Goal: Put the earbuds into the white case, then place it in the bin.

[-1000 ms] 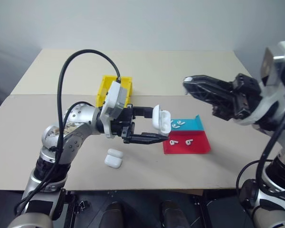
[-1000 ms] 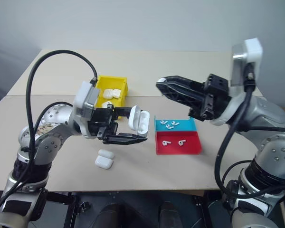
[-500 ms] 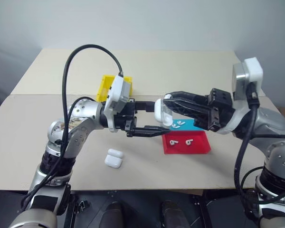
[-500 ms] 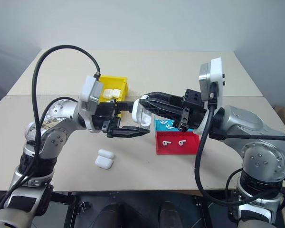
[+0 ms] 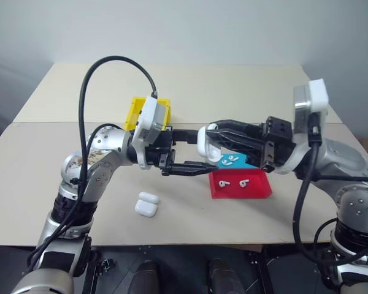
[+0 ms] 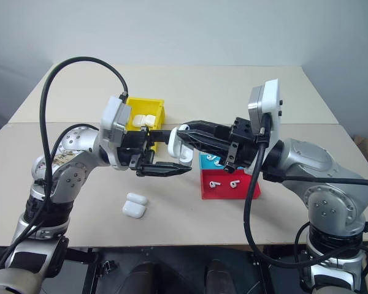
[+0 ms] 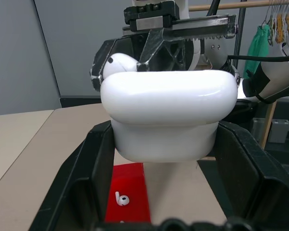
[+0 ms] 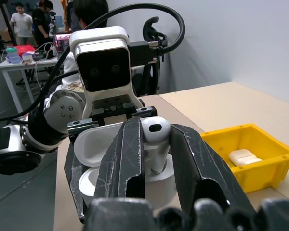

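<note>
Right wrist view shows me why both arms meet in mid-air: my right claw (image 8: 151,149) is clamped on a single earbud (image 8: 155,132), stem hanging down, directly over the open white case (image 8: 130,175). I judge this to be the insertion step, with the bud lined up on an empty well and not yet seated.

My left claw (image 5: 199,153) is closed on the case body and holds it level above the table (image 5: 245,92), so the wells face up and the flipped-back lid stays out of the path. In the left wrist view the case (image 7: 166,118) sits squarely between the two black fingers (image 7: 82,178), glossy, rounded at every edge, lid hinged open toward that camera.

From the head camera, the raised case is at centre. The yellow bin (image 6: 144,119) sits at ten o'clock from it and already holds closed white cases. The red-and-blue tray (image 5: 240,179), with spare earbuds lying loose, is at four o'clock, just below the right claw. Another closed case (image 5: 147,204) rests on the table at seven o'clock.
</note>
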You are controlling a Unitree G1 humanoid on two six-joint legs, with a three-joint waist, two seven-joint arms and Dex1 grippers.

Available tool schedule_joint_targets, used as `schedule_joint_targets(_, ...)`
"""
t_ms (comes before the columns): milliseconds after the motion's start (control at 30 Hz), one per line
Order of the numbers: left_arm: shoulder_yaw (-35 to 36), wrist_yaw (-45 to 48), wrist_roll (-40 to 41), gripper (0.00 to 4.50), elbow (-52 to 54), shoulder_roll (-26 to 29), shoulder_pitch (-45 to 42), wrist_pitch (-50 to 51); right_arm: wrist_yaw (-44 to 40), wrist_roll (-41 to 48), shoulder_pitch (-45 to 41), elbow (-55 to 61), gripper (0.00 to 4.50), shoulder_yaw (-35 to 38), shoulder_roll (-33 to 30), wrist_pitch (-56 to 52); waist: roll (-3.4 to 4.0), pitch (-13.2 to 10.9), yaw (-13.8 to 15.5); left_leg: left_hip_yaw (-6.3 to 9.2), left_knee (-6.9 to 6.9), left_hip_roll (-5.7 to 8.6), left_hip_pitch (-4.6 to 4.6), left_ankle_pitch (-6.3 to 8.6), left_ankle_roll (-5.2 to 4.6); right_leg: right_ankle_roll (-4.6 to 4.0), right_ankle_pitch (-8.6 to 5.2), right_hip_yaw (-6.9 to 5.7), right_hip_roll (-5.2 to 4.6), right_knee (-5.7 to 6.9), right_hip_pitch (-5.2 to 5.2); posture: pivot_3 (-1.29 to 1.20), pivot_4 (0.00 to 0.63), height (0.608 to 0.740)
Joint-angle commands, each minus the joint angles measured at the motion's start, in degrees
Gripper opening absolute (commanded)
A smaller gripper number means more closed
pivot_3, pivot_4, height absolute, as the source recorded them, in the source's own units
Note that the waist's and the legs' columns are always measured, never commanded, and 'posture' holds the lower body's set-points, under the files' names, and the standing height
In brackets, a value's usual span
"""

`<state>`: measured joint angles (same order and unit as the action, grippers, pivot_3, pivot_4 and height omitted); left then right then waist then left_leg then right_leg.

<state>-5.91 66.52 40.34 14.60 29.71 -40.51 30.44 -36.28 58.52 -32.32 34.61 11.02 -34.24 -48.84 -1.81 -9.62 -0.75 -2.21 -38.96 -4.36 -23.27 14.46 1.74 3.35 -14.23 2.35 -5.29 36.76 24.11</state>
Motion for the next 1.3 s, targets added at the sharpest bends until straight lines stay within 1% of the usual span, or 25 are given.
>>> schedule_joint_targets(33,1.83,0.80,0.89,2.78,1.33,0.09,-1.31,-1.25,0.62,-1.33,0.45,1.76,0.63,-0.76,-0.94,2.05,0.00,0.00,0.01,0.00,0.00,0.00,0.00,0.00,0.00,0.00,0.00,0.00,0.00,0.00,0.00,0.00,0.150,0.740)
schedule_joint_targets(333,1.95,0.50,0.58,2.78,1.36,-0.35,-1.08,-1.67,0.08,-2.00,1.49,2.26,0.63,-2.13,-2.39,3.20,0.00,0.00,0.03,0.00,0.00,0.00,-0.01,0.00,0.00,0.00,0.00,0.00,0.00,-0.01,0.00,0.00,0.150,0.740)
schedule_joint_targets(400,1.97,0.41,0.48,2.78,1.28,-0.40,-1.13,-1.73,-0.13,-1.71,1.59,2.22,1.35,-2.17,-2.91,3.11,0.00,0.00,0.03,0.00,0.00,0.00,0.00,0.00,0.00,0.00,0.00,0.00,0.00,-0.01,0.00,0.00,0.150,0.740)
schedule_joint_targets(433,2.00,0.41,0.42,2.78,1.21,-0.40,-1.16,-1.79,-0.17,-1.60,1.65,2.19,1.58,-2.14,-3.12,3.13,0.00,0.00,0.04,0.00,0.00,0.00,0.00,0.00,0.00,0.00,0.00,0.00,0.00,-0.01,0.00,0.00,0.150,0.740)
schedule_joint_targets(533,2.22,0.28,-0.05,2.78,0.82,-0.30,-1.09,-2.22,-0.10,-1.59,1.82,2.07,2.64,-1.90,-3.80,3.50,0.00,0.00,0.05,0.00,0.00,0.00,0.00,0.00,0.00,0.00,0.00,0.00,0.00,-0.01,-0.01,0.00,0.150,0.740)
schedule_joint_targets(600,2.39,0.33,-0.11,2.78,0.56,-0.39,-1.12,-2.30,-0.33,-1.08,1.63,2.00,3.26,-1.43,-4.20,3.67,0.00,0.00,0.03,0.00,0.00,0.00,0.00,0.00,0.00,0.00,0.00,0.00,0.00,-0.02,-0.01,0.00,0.150,0.740)
schedule_joint_targets(800,2.18,0.39,-0.28,2.78,0.38,-0.81,-1.08,-2.63,-0.31,0.13,1.08,1.67,3.26,-0.42,-4.68,3.87,0.00,0.00,0.05,0.00,0.00,0.00,-0.01,0.00,0.00,0.00,0.00,0.00,0.00,-0.02,-0.01,0.00,0.150,0.740)
schedule_joint_targets(933,2.19,0.49,-0.82,2.78,-0.25,-0.80,-1.13,-3.14,-0.47,0.94,-0.60,-0.19,3.26,1.50,-5.90,3.84,0.00,0.00,0.03,0.00,0.00,0.00,-0.01,0.00,0.00,0.00,0.00,0.00,0.00,-0.02,-0.01,0.00,0.150,0.740)
schedule_joint_targets(1033,3.05,1.39,-0.83,2.78,-0.91,0.64,-0.82,-3.57,-3.19,-0.21,-3.17,-4.31,3.26,2.55,-10.06,3.52,0.00,0.00,0.03,-0.01,-0.01,0.00,0.00,0.00,0.00,0.00,0.00,0.00,0.00,-0.02,0.00,0.00,0.150,0.740)
schedule_joint_targets(1133,3.75,2.37,-0.63,2.78,-1.61,1.82,-0.53,-3.85,-7.48,-2.92,-5.41,-8.74,3.26,1.19,-14.99,3.61,0.00,0.00,0.04,-0.01,0.01,0.00,0.00,0.00,0.00,0.00,0.00,0.00,0.00,-0.04,0.01,0.00,0.150,0.740)
schedule_joint_targets(1167,4.10,2.79,-0.45,2.78,-1.63,2.31,-0.21,-3.90,-9.55,-5.56,-6.60,-10.92,3.26,-0.85,-17.22,3.95,0.00,0.00,0.04,-0.01,0.05,0.00,0.00,0.00,0.00,0.00,0.00,0.00,0.00,-0.08,0.00,0.00,0.150,0.740)
schedule_joint_targets(1233,4.79,3.33,-0.03,2.78,-1.28,2.97,0.61,-3.97,-15.53,-16.87,-9.35,-16.63,3.26,-9.45,-22.64,8.12,0.01,-0.01,-0.01,-0.05,0.03,0.00,-0.01,0.00,-0.01,0.00,0.00,0.02,-0.01,-0.07,0.03,0.00,0.150,0.740)
schedule_joint_targets(1300,5.07,3.09,0.27,2.78,-0.88,2.71,1.04,-3.96,-20.94,-24.82,-12.49,-22.04,3.26,-16.59,-24.97,11.59,0.01,-0.01,-0.06,-0.06,0.01,0.00,0.01,0.00,0.00,0.00,0.00,0.03,-0.01,-0.07,0.01,0.00,0.150,0.740)
